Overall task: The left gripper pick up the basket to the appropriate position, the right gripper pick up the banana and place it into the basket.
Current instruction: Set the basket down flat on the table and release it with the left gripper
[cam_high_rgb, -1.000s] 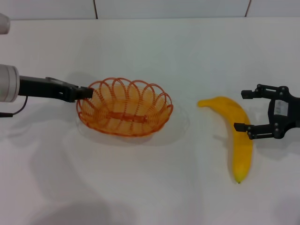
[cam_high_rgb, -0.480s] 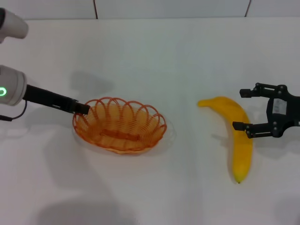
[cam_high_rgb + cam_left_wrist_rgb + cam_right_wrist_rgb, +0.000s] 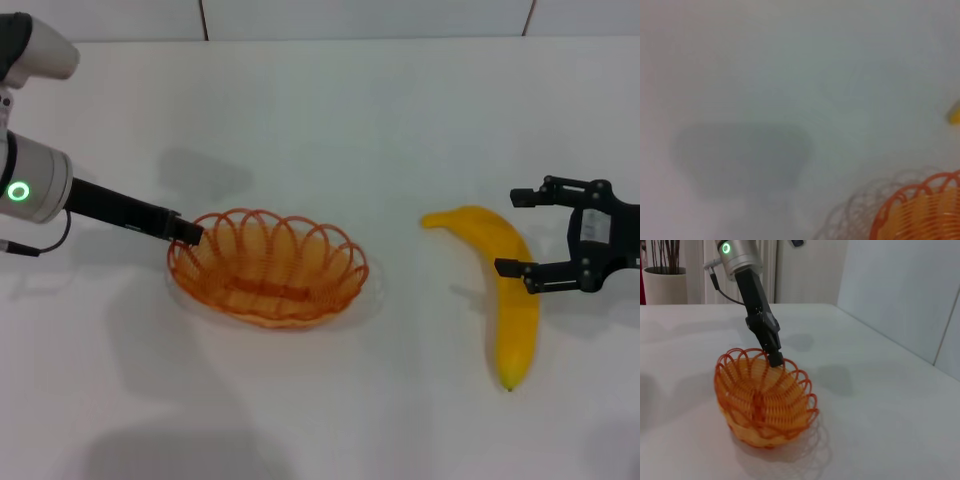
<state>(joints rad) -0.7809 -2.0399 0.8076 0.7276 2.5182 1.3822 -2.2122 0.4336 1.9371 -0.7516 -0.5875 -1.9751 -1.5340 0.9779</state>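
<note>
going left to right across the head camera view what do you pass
left gripper at the rim → basket → banana → right gripper, jaws open beside the banana.

- The left gripper (image 3: 187, 231) pinches the far-left rim of the basket (image 3: 268, 268).
- The banana (image 3: 506, 288) lies on the white table (image 3: 400, 120), well right of the basket.
- The right gripper (image 3: 523, 232) sits spread beside the banana's right edge, its near finger above it.
</note>
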